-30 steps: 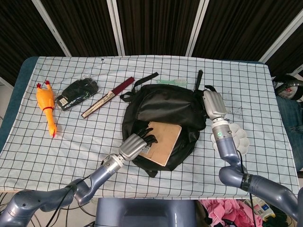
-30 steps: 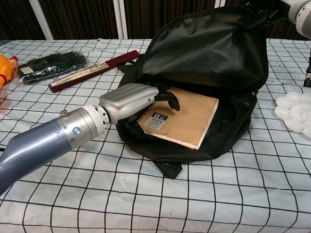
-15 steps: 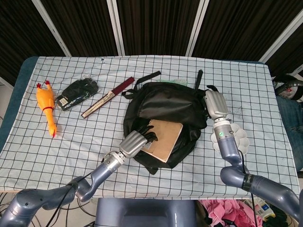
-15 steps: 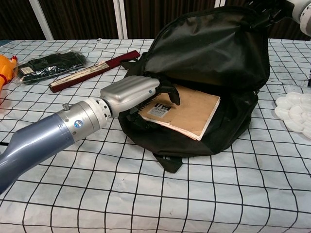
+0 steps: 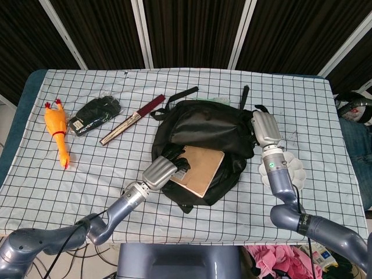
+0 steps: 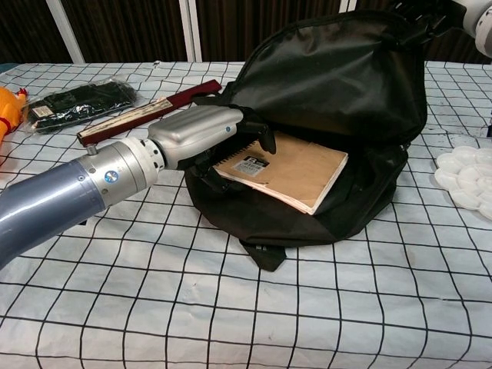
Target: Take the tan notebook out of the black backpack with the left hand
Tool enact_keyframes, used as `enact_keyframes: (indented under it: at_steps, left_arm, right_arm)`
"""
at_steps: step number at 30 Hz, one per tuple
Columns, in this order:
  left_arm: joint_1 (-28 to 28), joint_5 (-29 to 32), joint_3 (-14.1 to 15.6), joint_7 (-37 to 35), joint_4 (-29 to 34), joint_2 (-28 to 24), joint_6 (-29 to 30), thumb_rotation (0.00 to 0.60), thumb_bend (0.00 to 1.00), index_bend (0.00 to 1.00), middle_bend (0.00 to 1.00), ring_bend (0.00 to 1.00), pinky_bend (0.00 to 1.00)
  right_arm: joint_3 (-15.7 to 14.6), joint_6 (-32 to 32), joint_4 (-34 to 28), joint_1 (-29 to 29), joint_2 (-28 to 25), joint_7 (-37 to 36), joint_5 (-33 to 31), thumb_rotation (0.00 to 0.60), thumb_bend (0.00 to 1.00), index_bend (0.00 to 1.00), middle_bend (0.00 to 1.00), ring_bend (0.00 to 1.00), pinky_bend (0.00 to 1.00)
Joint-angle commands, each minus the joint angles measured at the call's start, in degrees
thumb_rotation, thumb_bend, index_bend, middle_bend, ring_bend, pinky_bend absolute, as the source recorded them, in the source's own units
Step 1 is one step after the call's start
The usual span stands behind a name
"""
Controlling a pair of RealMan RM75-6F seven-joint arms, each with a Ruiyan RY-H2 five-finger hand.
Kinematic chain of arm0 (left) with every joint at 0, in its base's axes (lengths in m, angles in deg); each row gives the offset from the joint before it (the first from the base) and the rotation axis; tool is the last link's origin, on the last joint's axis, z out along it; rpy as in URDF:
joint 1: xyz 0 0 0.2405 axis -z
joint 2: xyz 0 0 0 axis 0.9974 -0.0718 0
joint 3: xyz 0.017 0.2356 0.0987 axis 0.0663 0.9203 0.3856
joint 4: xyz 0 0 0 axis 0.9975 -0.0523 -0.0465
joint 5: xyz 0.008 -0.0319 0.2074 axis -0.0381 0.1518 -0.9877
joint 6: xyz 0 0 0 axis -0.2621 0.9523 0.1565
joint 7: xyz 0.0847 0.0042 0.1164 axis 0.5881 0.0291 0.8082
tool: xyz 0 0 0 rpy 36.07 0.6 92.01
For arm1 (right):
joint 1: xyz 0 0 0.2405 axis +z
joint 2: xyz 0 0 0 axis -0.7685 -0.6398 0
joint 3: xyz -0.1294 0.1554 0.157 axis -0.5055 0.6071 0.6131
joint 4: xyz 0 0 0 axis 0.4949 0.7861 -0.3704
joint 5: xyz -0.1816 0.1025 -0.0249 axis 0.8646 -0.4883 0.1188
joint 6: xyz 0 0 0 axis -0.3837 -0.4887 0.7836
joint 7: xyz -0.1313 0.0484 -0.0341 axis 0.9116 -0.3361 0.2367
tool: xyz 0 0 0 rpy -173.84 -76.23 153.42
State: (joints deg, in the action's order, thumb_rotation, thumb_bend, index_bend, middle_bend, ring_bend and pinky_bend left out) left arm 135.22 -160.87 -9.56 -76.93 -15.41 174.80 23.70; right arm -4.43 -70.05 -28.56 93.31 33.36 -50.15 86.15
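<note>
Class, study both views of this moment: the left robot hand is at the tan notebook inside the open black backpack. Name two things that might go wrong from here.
1. The left robot hand holds only the spiral-bound corner of the tan notebook; it may slip or tilt when lifted.
2. The notebook's far edge sits under the flap of the black backpack, held up by the right robot hand; it may snag and drag the bag.

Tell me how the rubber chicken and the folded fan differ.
The rubber chicken is bright orange with a red comb; the folded fan is dark red and tan. The chicken is rounded and plump, the fan flat and thin. The chicken points toward the table's near edge; the fan lies diagonally. Both lie untouched on the checked cloth, left of the backpack.
</note>
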Motion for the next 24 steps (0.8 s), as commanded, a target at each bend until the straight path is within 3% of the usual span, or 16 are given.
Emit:
enact_keyframes:
  at_steps: [1,10,13,24]
  left_arm:
    - [0.1,0.3,-0.1,0.4,0.5,-0.4,-0.2,0.6,0.29,0.33,0.29,0.08,0.08]
    - [0.0,1.3,-0.2,0.7,2.8,-2.2,-0.6,0.6,0.26,0.34,0.29,0.08,0.08]
    - [0.9,2.2,-1.5,2.1,1.8,-1.7,-1.3,0.6,0.26,0.35,0.3,0.08,0.08]
    - [3.4,2.4,-2.9,1.8,-2.9,1.2,-1.5,0.6,0.27,0.46,0.43,0.18,0.15]
  right_arm:
    - [0.0,0.0,0.0,0.0,0.0,0.1,0.0,0.6,0.48,0.67,0.59,0.43,0.15]
    - [-0.2,-0.3,0.3,0.2,0.3,0.6,-0.1,0.6,0.48,0.67,0.59,0.43,0.15]
    - [-0.3,0.0,0.5,0.3,0.5,0.8,-0.2,0.6,0.48,0.67,0.59,0.43,0.15]
    - [-0.2,0.0,0.8,0.3,0.4,0.4,-0.2,0.6,0.48,0.67,0.59,0.43,0.15]
